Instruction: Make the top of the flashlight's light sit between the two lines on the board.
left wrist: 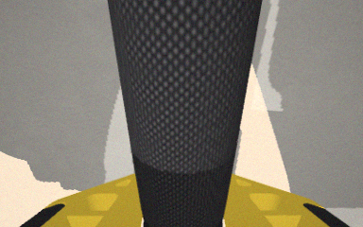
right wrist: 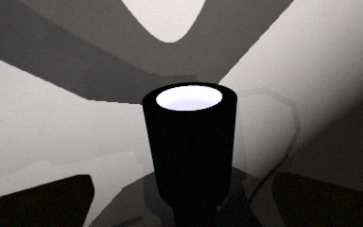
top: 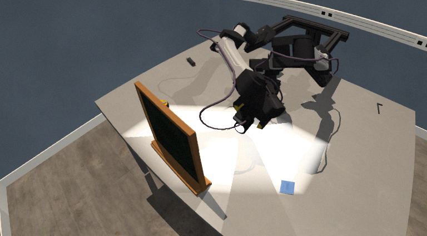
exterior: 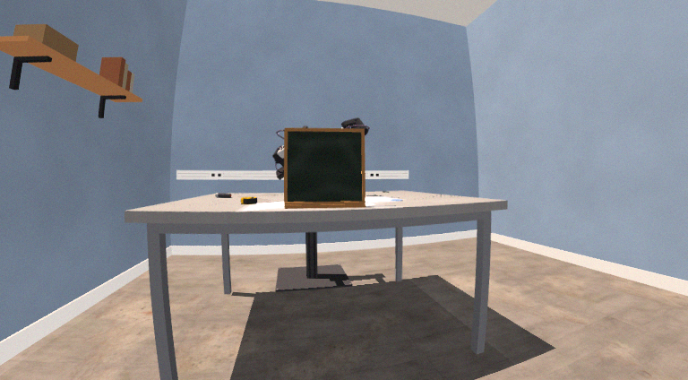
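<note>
The board (top: 169, 136) (exterior: 325, 165) stands upright by the table's edge; its dark face away from the arms shows in the top and exterior views. The face toward the arms, any lines there and the light's top are hidden. My left gripper (left wrist: 182, 182) is shut on the textured black grip of the flashlight (left wrist: 184, 85) (right wrist: 191, 151) (top: 239, 128), which is held above the table. The lens is lit white. My right gripper (top: 249, 117) (right wrist: 182, 181) is open, its fingers apart on either side of the flashlight's narrower part below the head, with visible gaps. My left gripper is hidden in the top and exterior views.
A yellow and black tape measure (top: 164, 103) (exterior: 249, 200) lies near the board. A small dark cylinder (top: 190, 61) (exterior: 223, 194) lies farther back. A blue square (top: 287, 187) and a hex key (top: 378, 108) lie on the table. Both arms are close together, with looping cables.
</note>
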Available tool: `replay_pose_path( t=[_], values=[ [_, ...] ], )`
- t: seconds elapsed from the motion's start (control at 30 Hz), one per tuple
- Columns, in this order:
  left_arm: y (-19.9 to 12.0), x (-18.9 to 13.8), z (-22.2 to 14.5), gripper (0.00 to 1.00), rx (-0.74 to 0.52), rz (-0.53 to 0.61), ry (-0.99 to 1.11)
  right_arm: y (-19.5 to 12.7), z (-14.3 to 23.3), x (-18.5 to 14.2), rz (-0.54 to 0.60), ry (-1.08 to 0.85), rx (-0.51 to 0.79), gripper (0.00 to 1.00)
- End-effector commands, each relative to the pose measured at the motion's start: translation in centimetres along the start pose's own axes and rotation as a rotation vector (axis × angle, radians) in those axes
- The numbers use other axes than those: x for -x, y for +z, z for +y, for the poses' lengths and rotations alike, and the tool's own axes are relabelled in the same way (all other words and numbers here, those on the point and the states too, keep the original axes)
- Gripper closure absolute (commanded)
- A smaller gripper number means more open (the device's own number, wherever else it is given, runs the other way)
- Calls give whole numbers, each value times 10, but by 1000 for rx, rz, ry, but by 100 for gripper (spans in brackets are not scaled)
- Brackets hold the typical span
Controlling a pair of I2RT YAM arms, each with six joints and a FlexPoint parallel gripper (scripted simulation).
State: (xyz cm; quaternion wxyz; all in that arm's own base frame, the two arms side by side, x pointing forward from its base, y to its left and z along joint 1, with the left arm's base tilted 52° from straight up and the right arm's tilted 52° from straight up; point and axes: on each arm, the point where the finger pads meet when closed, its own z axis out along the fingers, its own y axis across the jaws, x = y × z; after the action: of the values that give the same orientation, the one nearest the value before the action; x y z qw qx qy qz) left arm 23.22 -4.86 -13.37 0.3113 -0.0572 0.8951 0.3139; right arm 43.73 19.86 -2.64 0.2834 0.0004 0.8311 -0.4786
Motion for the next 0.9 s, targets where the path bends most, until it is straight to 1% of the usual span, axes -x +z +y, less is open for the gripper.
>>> replay_pose_path(
  t=[0.0, 0.07, 0.1, 0.17, 0.63, 0.67, 0.73, 0.87],
  values=[
    [2, 2, -1, 70, 7, -6, 15, -16, -12, 11, -17, 4, 19, 0],
    [2, 2, -1, 70, 7, -6, 15, -16, -12, 11, -17, 4, 19, 0],
    [2, 2, -1, 70, 7, -6, 15, -11, -6, 5, -13, -4, 10, 0],
    [2, 2, -1, 70, 7, -6, 15, -14, -13, 9, -12, -4, 14, 0],
    [2, 2, -1, 70, 7, -6, 15, -6, -16, 10, 3, -4, 6, 0],
    [2, 2, -1, 70, 7, -6, 15, -8, -10, 6, -4, -6, 5, 0],
    [2, 2, -1, 70, 7, -6, 15, -4, -18, 10, 9, -2, 3, 0],
    [2, 2, -1, 70, 7, -6, 15, -5, -17, 10, 5, -5, 4, 0]
  ],
)
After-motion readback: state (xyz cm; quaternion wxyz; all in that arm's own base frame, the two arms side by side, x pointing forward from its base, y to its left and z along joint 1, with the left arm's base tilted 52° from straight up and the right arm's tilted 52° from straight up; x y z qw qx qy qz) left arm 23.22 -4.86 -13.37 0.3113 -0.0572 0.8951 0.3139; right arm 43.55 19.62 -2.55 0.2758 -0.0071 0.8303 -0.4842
